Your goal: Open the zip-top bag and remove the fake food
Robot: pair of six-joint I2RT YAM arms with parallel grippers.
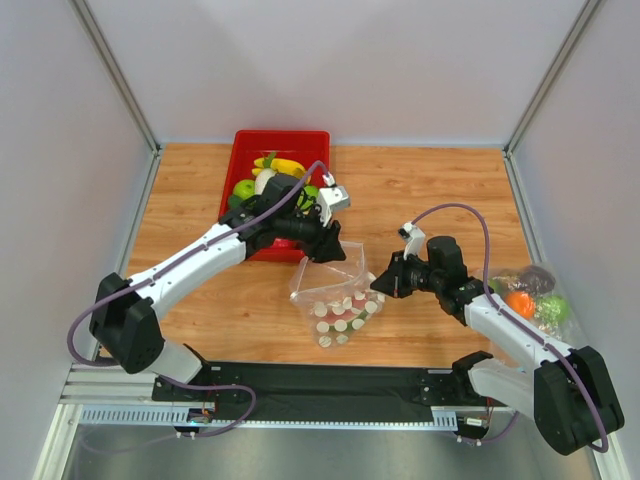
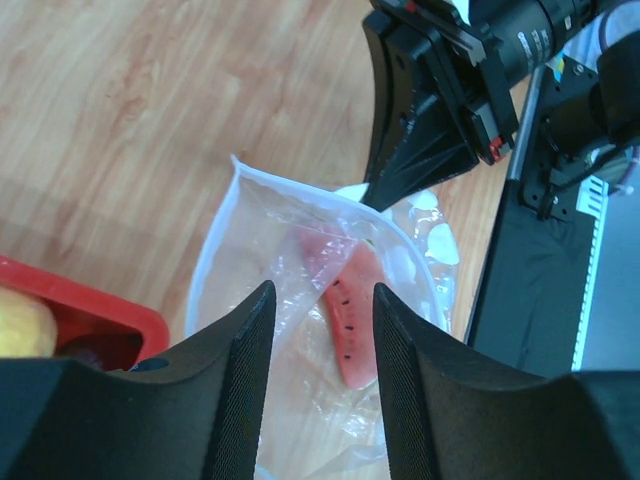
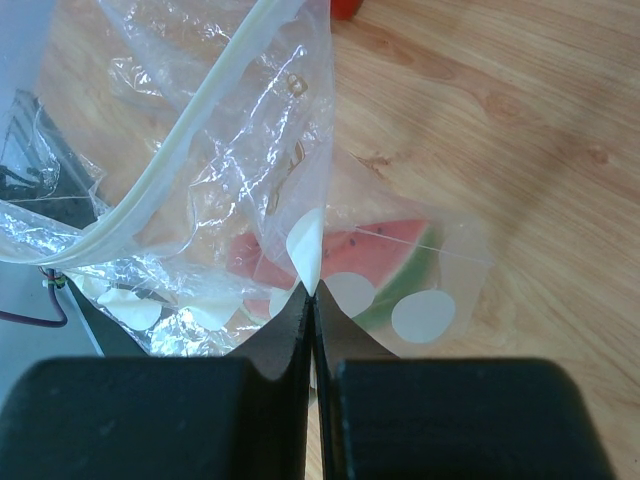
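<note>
**A:** Far left first: a red tray (image 1: 300, 143) sits at the back of the tabletop (image 1: 440, 190). There's a banana (image 1: 283, 165) and a green apple (image 1: 243, 188) in it, among other toy fruit.

**B:** And the left arm runs right over it?

**A:** Across its near corner, yes. The left fingers (image 2: 240, 380) hang over the mouth of the bag (image 1: 338, 290). They're spread, with a plain gap between them, and through that gap the wrist view looks straight down into the plastic.

**B:** Are they touching it?

**A:** I can't tell from here.

**B:** Where's the bag itself?

**A:** In the middle of the tabletop, just in front of the tray, between the two arms. It's clear film with white dots. The mouth is open and held up, and the lower end rests on the wood.

**B:** Any food in it?

**A:** One watermelon slice (image 2: 350, 320), red with black seeds and a green rind, lying low inside.

**B:** And the right side?

**A:** The right fingers (image 3: 270, 400) are pressed together, pinching the bag's film at its right edge. A white dot sits right at their tips.

**B:** Anything beyond that?

**A:** A second bag (image 1: 530, 290), plain and clear, holding orange, purple and green pieces. It's near the right edge beside the right arm, well apart from the dotted one.
</note>
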